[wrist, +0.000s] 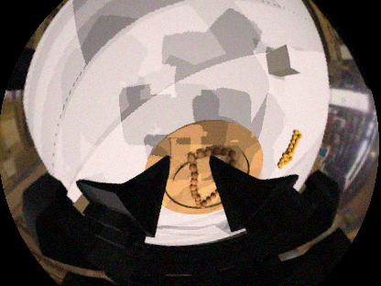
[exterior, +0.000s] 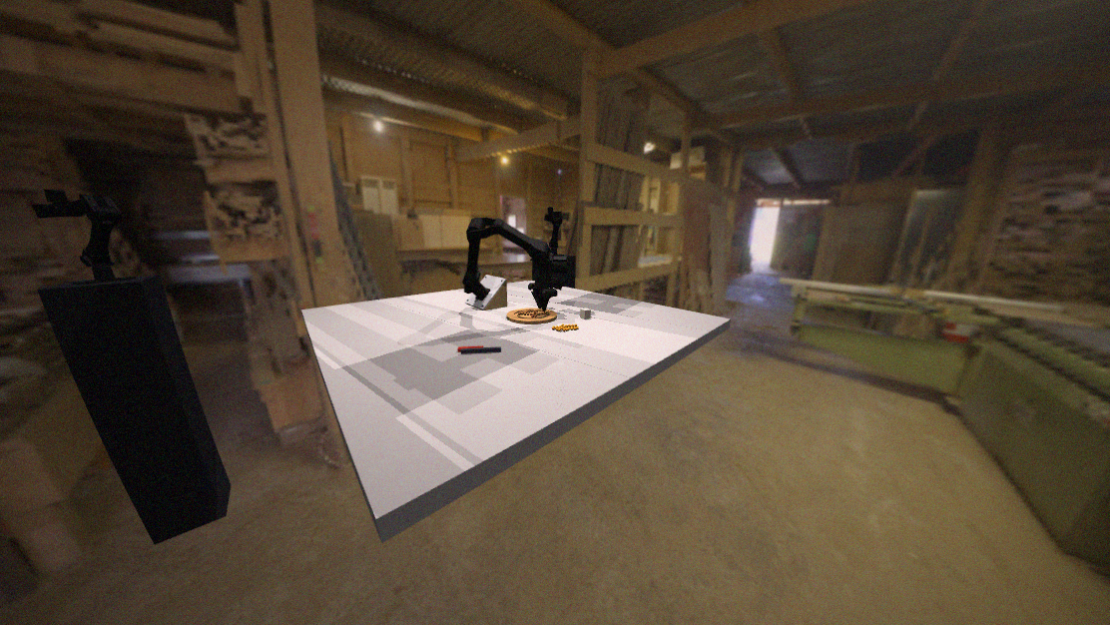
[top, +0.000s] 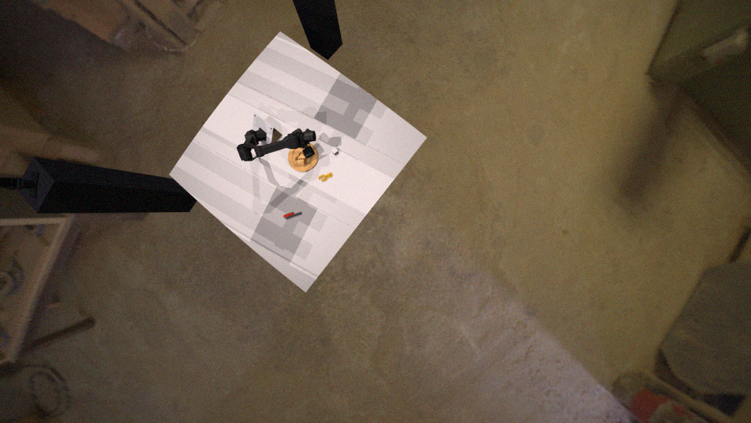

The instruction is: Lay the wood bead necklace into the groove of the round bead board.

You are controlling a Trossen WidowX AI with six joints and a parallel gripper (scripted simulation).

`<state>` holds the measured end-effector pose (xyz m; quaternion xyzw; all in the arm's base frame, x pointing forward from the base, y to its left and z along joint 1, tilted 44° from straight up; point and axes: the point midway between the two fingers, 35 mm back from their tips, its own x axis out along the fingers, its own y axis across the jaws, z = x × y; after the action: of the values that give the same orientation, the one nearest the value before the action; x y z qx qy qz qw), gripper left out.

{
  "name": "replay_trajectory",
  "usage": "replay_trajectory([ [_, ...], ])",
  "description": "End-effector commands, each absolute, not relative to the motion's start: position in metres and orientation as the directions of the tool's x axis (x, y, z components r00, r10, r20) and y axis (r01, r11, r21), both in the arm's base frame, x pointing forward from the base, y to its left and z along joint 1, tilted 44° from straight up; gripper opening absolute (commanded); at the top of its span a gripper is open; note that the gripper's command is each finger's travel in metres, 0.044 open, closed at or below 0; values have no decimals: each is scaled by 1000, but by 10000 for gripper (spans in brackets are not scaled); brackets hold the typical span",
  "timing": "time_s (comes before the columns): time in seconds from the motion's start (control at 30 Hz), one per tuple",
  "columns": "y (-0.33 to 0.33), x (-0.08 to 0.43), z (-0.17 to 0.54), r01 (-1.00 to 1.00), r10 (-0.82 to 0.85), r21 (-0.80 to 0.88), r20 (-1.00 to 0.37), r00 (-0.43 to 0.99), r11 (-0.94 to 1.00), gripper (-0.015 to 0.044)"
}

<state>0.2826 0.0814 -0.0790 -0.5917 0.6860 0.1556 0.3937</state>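
The round orange wooden bead board (top: 308, 169) (exterior: 528, 316) (wrist: 251, 143) lies flat on the table, with a dark ring groove. The brown wood bead necklace (wrist: 194, 175) lies on the board as an uneven loop. Its far beads run near the far part of the groove. Its left side cuts inward across the ring, and its near end comes close to the groove. Part of its right side is hidden by a finger. My gripper (exterior: 542, 310) (wrist: 190, 159) is open, low over the board, with its fingertips on either side of the necklace's far left corner in the wrist view. Nothing appears held.
A heap of yellow beads (top: 325, 177) (exterior: 565, 327) (wrist: 290, 148) and a small grey cube (top: 335, 151) (exterior: 584, 313) (wrist: 277, 60) lie near the board. A red and black stick pair (top: 288, 215) (exterior: 469, 348) lies farther off. A white slanted plate (exterior: 492, 287) stands by the arm's base.
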Motion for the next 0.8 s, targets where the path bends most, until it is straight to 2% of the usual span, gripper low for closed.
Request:
replay_trajectory([
  [0.0, 82, 283, -79, -934, -689, -253, -724, 10, 251, 315],
  [0.17, 82, 282, -77, -936, -692, -249, -722, 7, 250, 440],
  [0.77, 84, 282, -75, -935, -690, -248, -724, 6, 252, 440],
])
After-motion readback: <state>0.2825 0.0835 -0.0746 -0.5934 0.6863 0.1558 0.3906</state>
